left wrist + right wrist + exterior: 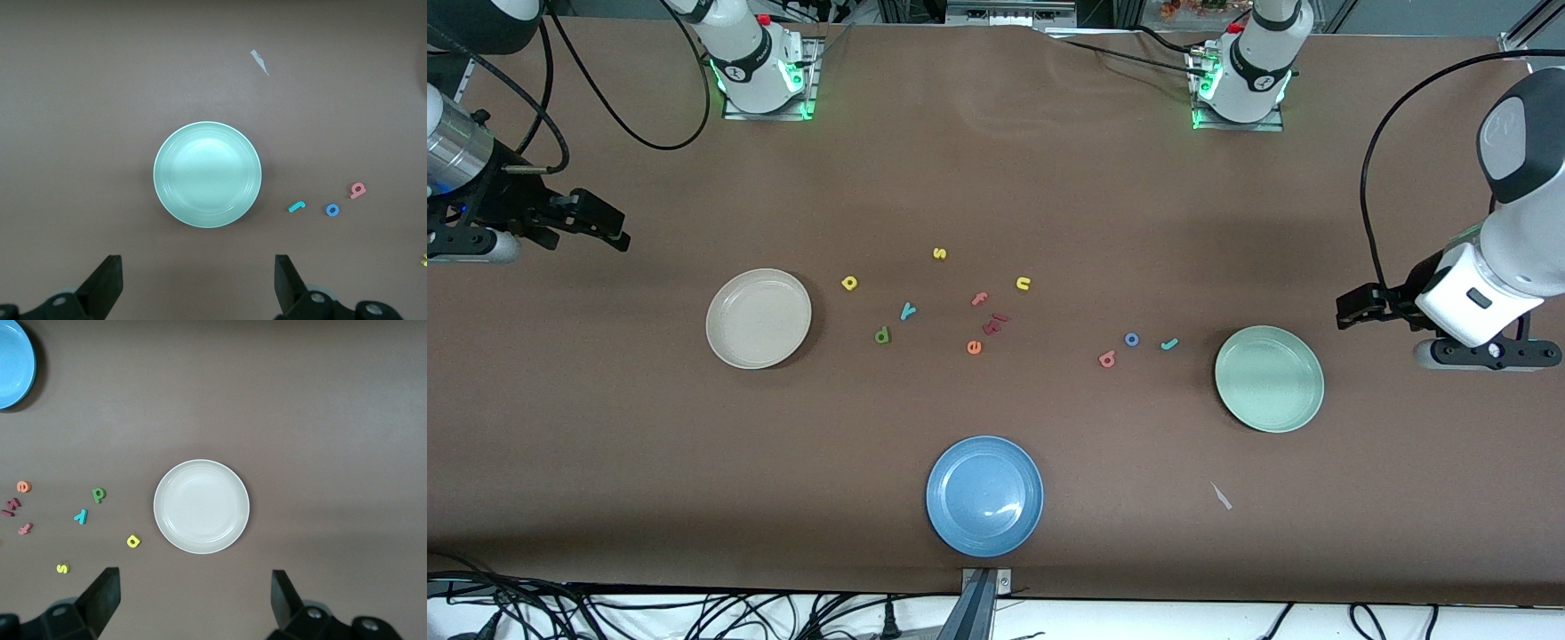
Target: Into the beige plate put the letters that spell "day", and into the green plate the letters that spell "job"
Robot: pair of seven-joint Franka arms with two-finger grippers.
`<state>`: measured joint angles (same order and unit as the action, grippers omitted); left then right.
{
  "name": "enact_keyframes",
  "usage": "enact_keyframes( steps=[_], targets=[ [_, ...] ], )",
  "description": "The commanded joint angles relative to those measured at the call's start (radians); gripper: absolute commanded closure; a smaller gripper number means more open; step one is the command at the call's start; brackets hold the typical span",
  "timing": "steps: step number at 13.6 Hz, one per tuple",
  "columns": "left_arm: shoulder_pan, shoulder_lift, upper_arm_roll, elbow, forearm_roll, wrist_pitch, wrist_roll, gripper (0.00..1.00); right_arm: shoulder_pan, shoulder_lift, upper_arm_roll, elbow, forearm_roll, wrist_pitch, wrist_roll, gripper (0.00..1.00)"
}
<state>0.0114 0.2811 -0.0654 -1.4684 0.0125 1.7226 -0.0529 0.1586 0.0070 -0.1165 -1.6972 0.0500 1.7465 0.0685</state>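
Note:
The beige plate (758,318) (201,506) lies toward the right arm's end, with nothing in it. Beside it lie the yellow a (849,284) (133,541), teal y (908,310) (81,516) and green d (882,335) (99,495). The green plate (1269,379) (207,175) also holds nothing. Next to it lie the teal j (1169,344) (296,207), blue o (1131,339) (332,210) and salmon b (1107,359) (358,191). My right gripper (609,227) (195,603) hangs open over bare table by the beige plate. My left gripper (1350,311) (198,287) hangs open over bare table by the green plate.
A blue plate (984,495) (10,363) sits nearest the front camera. Mid-table lie a yellow s (939,253), yellow u (1023,284), pink f (979,299), orange e (974,347) and a dark red piece (994,322). A white scrap (1221,496) (260,61) lies near the green plate.

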Motion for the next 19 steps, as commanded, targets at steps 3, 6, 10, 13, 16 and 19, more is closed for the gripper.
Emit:
enact_keyframes(
  steps=[3, 6, 10, 13, 16, 19],
  targets=[
    [0.006, -0.014, -0.001, -0.015, -0.032, 0.006, 0.025, 0.0, 0.006, -0.006, 0.0, 0.001, -0.025, 0.004, 0.002, 0.0],
    [0.006, -0.014, -0.001, -0.013, -0.032, 0.005, 0.027, 0.0, 0.006, -0.007, 0.0, 0.001, -0.033, 0.001, 0.002, 0.0],
    [0.006, -0.014, -0.001, -0.013, -0.032, 0.005, 0.027, 0.0, 0.006, -0.007, 0.001, 0.001, -0.053, -0.007, 0.002, 0.0],
    [0.006, -0.016, -0.001, -0.013, -0.032, 0.003, 0.025, 0.0, 0.006, -0.007, 0.001, 0.001, -0.055, -0.007, 0.002, 0.0],
    [0.006, -0.016, -0.001, -0.013, -0.032, 0.002, 0.025, 0.0, 0.006, -0.009, 0.0, 0.001, -0.053, -0.009, 0.001, 0.0],
    [0.006, -0.016, -0.001, -0.013, -0.032, 0.002, 0.025, 0.0, 0.006, -0.009, 0.0, 0.001, -0.053, -0.01, 0.001, 0.0]
  ],
)
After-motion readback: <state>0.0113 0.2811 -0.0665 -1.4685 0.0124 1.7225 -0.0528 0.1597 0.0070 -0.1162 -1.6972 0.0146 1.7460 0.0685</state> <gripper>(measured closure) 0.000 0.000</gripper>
